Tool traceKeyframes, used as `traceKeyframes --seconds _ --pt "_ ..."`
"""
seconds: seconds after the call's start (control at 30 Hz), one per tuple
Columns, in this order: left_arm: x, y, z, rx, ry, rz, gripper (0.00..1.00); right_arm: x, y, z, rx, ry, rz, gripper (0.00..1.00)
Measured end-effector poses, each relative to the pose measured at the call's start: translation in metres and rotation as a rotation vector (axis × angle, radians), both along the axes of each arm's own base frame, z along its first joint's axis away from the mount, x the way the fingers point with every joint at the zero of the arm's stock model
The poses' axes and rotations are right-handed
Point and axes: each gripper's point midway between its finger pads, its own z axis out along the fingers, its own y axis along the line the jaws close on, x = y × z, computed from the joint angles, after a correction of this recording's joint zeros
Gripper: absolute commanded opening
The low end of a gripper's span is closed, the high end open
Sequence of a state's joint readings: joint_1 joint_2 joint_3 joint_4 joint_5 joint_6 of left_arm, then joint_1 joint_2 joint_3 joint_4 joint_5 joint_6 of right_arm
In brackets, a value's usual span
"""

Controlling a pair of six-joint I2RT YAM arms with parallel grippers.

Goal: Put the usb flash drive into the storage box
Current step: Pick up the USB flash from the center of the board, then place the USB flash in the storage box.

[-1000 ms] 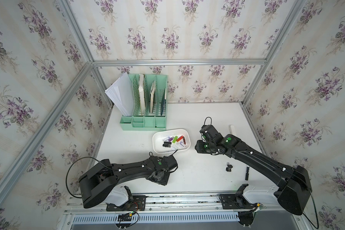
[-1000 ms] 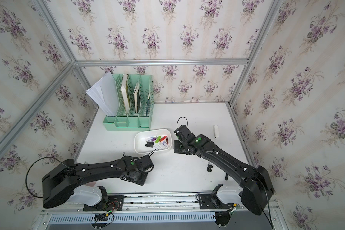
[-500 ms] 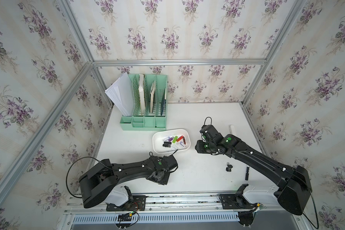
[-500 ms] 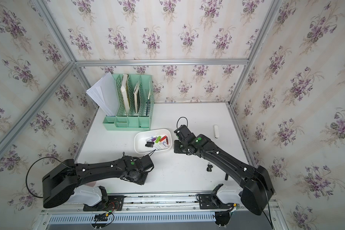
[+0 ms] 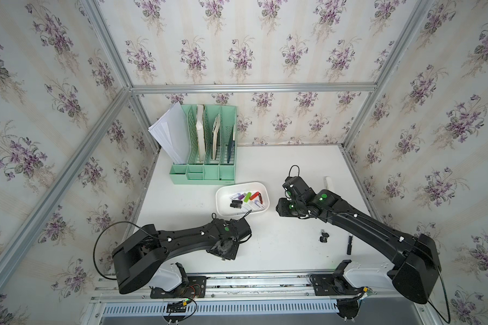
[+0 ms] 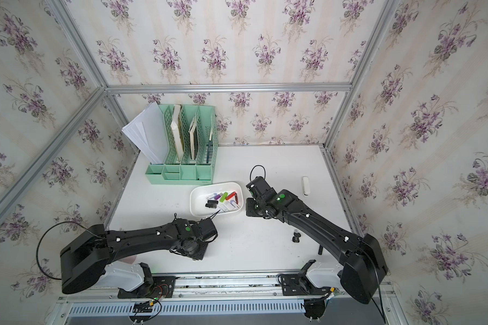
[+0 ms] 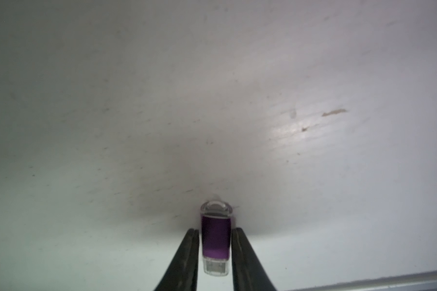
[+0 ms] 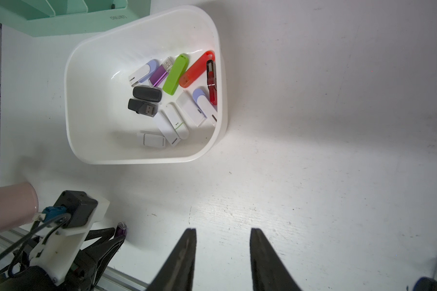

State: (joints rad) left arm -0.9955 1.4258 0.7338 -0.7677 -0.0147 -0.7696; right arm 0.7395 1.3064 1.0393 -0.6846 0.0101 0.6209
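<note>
Close to the near edge of the flat white table (image 5: 279, 253), left of centre, the left gripper (image 7: 215, 228) is down at the surface. Its two black fingers (image 7: 187, 257) are clamped on the long sides of a small purple usb flash drive (image 7: 216, 236) with clear plastic ends. The drive lies flat on the table, outside the storage box and on its near side. A pale pink round pen cup (image 8: 8, 206) shows close beside the left arm's wrist.

On the near right, a small black knobbly piece (image 5: 324, 237) and a thin black stick (image 5: 350, 244) lie apart on the table, next to the right arm.

Farther in, the right gripper (image 8: 223, 229) hangs over bare table, its fingers apart with nothing between them. Just left of it, about mid-table, sits the storage box (image 5: 223, 206), a shallow white plastic tub with rounded corners. A cluster of flash drives lies in it, among them a lime-green one (image 8: 175, 74), an orange-red one (image 8: 197, 70), a purple one (image 8: 159, 74), two black and several white.

A white oblong bar (image 5: 328, 184) lies near the right edge, about level with the box.

Just beyond the box, at the far left, stands a mint-green plastic file organizer (image 5: 203, 174). Its upright slots hold white papers (image 5: 171, 135) and thin booklets.
</note>
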Motion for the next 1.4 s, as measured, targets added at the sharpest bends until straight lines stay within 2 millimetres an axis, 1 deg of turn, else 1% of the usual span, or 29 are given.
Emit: traceKeyframes --seconds 0.1,0.17,0.3,0.47,0.67,0.8,0.93,1.27,1.4 --pt "0.002 0.0 0.007 -0.004 -0.012 -0.002 0.29 0.0 0.0 -0.001 -0.001 0.001 0.0 0.41" --pt "0.005 -0.002 0.013 -0.017 -0.022 -0.003 0.32 0.0 0.0 -0.002 -0.003 0.004 0.0 0.41" --pt "0.004 0.001 0.013 -0.009 -0.02 -0.004 0.36 0.0 -0.001 -0.002 -0.004 0.003 -0.001 0.41" --pt "0.002 0.003 0.01 -0.002 -0.013 -0.007 0.37 0.001 -0.002 -0.002 -0.008 0.002 0.001 0.41" --pt "0.001 0.004 0.004 0.002 -0.004 -0.006 0.37 0.001 -0.002 -0.002 -0.01 -0.001 0.007 0.41" --pt "-0.003 0.004 -0.007 0.018 0.026 -0.007 0.36 0.001 -0.002 -0.002 -0.01 0.0 0.007 0.41" --pt "-0.003 0.003 -0.008 0.016 0.028 -0.007 0.36 0.001 -0.002 -0.002 -0.01 0.0 0.007 0.41" --pt "-0.004 0.0 -0.009 0.002 0.036 -0.007 0.25 -0.001 -0.004 -0.004 -0.017 0.008 0.006 0.4" --pt "-0.004 0.0 -0.01 -0.001 0.038 -0.007 0.22 -0.002 -0.005 -0.004 -0.021 0.011 0.006 0.41"
